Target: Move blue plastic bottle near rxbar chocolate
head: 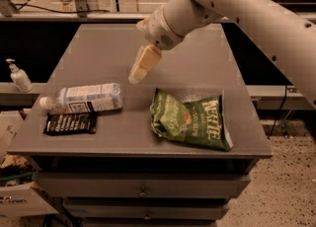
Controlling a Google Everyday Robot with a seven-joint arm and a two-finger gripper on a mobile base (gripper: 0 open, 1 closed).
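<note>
Left of end effector, apart: blue plastic bottle beside rxbar chocolate.

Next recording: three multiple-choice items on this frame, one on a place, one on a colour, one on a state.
1. The blue plastic bottle lies: A) just behind the rxbar chocolate B) on the floor C) in a drawer
2. The chip bag is: A) red B) green C) white
3. The gripper holds: A) the bottle B) the bag C) nothing
Answers: 1 A, it lies along the bar's far edge; 2 B, its wrapper is green; 3 C, it hangs bare above the table, right of the bottle.
</note>
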